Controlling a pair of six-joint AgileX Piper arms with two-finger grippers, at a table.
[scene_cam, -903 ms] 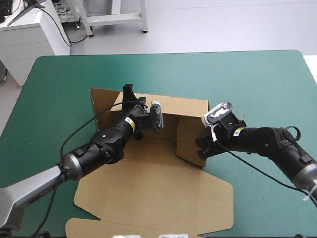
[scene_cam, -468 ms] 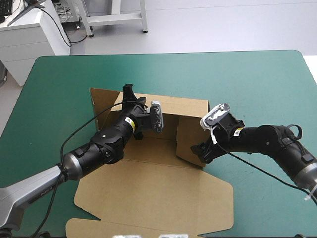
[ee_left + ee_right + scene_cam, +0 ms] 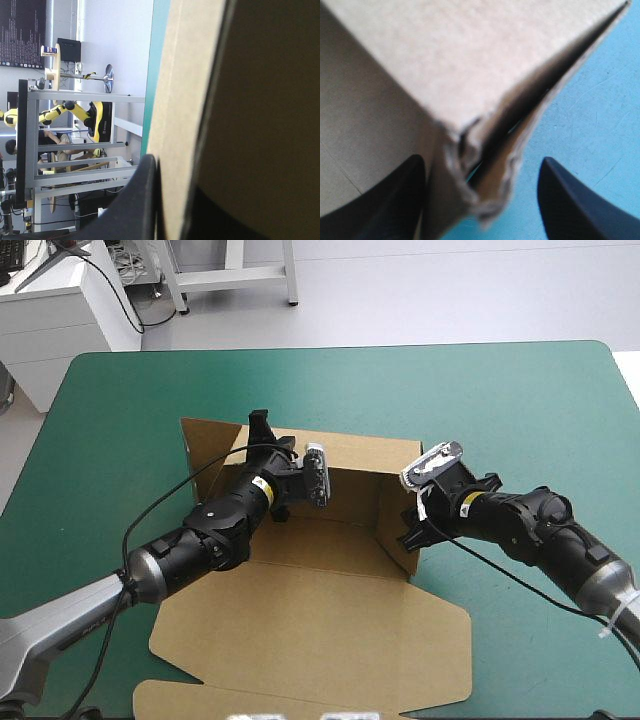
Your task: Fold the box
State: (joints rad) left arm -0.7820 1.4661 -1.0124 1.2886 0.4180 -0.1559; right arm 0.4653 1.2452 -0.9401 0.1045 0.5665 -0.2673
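Table (image 3: 500, 390) w/ teal-green cover fills most of the high view. The brown box (image 3: 310, 630) sits around mid-table, nearer the left edge than the right, part-built: the lid (image 3: 300, 660) lies flat toward the near edge w/ its cut flaps spread, the far wall (image 3: 350, 452) stands upright, and the right side wall (image 3: 395, 520) is raised at the far right corner. A flap at the far left end also stands up, angled. The left arm comes in over the lid, diagonal. The left gripper (image 3: 261, 428) is at the top edge of the far wall near its left end, fingers pressed nearly together w/ the board pinched between them. In the left wrist view the board's pale edge runs straight out between them, one black finger (image 3: 142, 200) tight against it. The right arm reaches in from the right. The right gripper (image 3: 410, 530) is at the near end of the right side wall, fingers (image 3: 380, 197) spread wide, one inside the box & one outside over the teal-green cover. The wall's ragged corner (image 3: 470, 165) sits between them; can't tell if either one touches it.
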